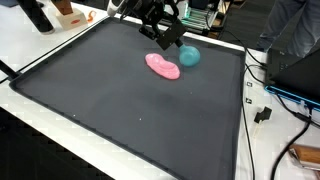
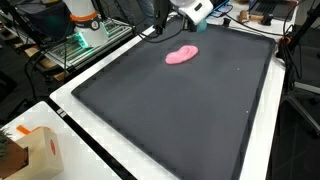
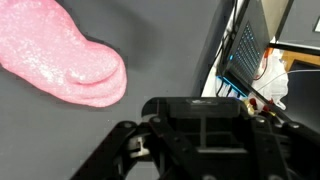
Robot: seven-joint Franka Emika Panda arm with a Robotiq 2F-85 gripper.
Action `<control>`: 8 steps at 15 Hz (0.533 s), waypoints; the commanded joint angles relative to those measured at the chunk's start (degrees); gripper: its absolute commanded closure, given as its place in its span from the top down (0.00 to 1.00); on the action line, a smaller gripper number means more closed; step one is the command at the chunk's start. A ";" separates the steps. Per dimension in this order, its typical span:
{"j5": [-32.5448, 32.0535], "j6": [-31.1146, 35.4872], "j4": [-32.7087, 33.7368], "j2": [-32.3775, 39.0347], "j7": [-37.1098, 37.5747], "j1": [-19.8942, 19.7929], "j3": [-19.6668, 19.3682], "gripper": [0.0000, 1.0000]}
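Observation:
A pink, soft-looking lump lies on the black mat (image 1: 120, 110) in both exterior views (image 1: 162, 66) (image 2: 181, 55). It also fills the wrist view's upper left (image 3: 60, 60). A teal ball (image 1: 188, 56) hangs from my gripper just beside it, toward the mat's far edge. My gripper (image 1: 163, 42) (image 2: 178, 20) hangs a little above the mat, beside the lump, and holds the ball. Its fingers look partly closed with the ball's dark handle between them. Only the black housing (image 3: 205, 130) and splayed side links appear in the wrist view; the fingertips are out of frame. That view does not include the ball.
The mat has a raised rim (image 2: 110, 60) and sits on a white table (image 1: 270, 150). Cables and a blue-lit device (image 1: 295, 95) lie along one side. A cardboard box (image 2: 35, 150) stands at a table corner, and racks and equipment (image 2: 85, 25) crowd the far end.

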 commanded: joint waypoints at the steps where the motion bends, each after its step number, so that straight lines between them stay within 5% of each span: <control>1: 2.65 5.72 -3.39 -0.76 -1.40 0.28 0.25 0.35; 8: 4.61 12.52 -5.71 -0.40 -1.63 0.41 1.07 0.35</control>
